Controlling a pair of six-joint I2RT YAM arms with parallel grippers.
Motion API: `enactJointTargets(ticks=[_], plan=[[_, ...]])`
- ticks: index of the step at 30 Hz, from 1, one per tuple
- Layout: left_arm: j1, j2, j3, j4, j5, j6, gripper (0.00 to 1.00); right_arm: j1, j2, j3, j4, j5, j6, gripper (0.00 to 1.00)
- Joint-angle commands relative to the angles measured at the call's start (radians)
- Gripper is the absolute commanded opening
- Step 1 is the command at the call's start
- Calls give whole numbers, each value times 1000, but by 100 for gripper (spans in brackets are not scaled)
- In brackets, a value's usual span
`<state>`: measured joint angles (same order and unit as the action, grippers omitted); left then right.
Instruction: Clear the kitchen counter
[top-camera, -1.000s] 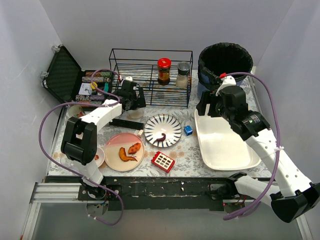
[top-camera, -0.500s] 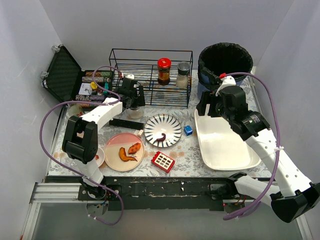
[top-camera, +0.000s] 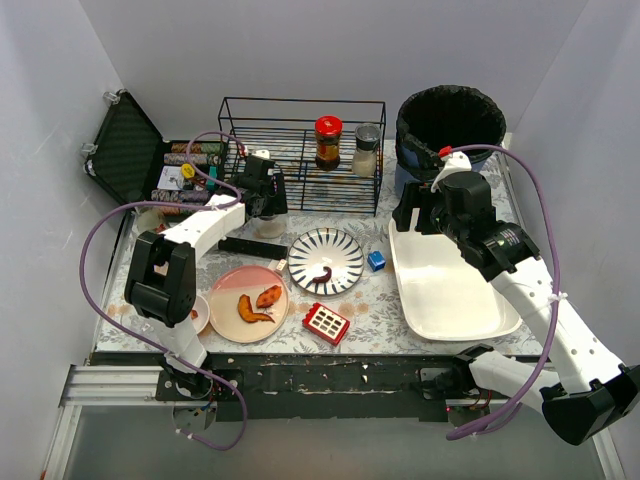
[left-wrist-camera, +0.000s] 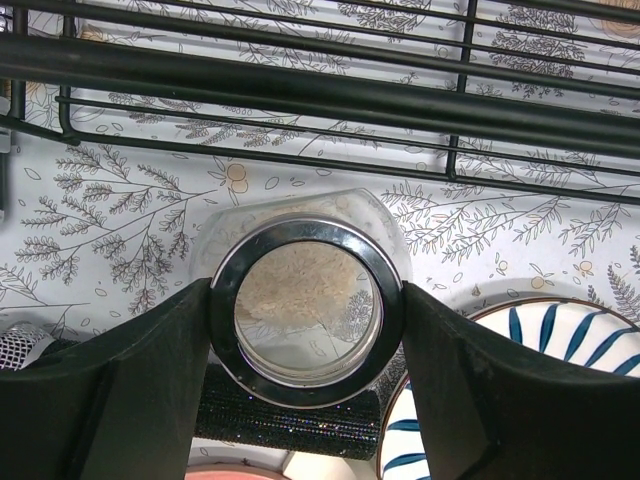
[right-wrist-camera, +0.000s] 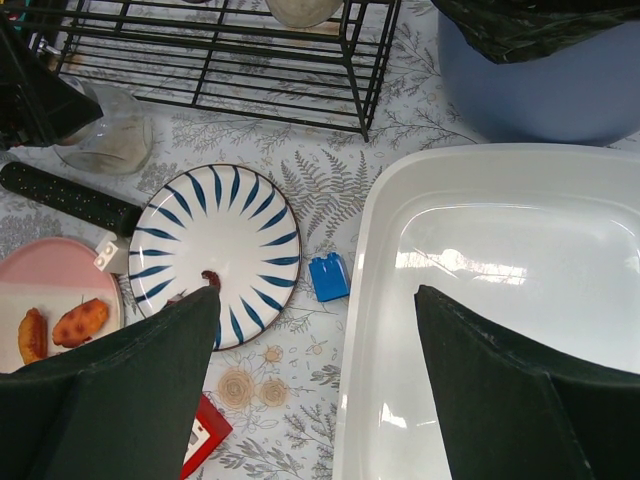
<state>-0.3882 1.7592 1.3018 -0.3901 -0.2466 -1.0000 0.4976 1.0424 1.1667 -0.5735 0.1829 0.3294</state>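
My left end effector (left-wrist-camera: 306, 310) has just closed onto the glass jar (left-wrist-camera: 300, 225) standing toward the far edge of the bench (top-camera: 380, 292), by the rack (top-camera: 300, 150), so I think it can come off next; my right end effector (right-wrist-camera: 312, 300) hangs open.

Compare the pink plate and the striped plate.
The pink plate is plain; the striped plate has blue radial stripes on white. The pink plate holds two orange-brown food pieces, the striped plate one small dark scrap. Both are round and lie flat on the counter.
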Motion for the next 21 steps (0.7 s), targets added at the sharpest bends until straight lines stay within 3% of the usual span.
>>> enactJointTargets(ticks=[1,3,16,21], plan=[[2,-13,47,-26,1,5,9,-1,-2,11,41,-5,-4,87],[2,-27,65,-47,-3,3,0,-1,-2,13,43,-3,-4,87],[0,-124,419,-340,84,47,0,-1,11,7,54,-22,2,87],[-1,-107,562,-377,116,50,0,-1,10,7,49,-19,0,87]])
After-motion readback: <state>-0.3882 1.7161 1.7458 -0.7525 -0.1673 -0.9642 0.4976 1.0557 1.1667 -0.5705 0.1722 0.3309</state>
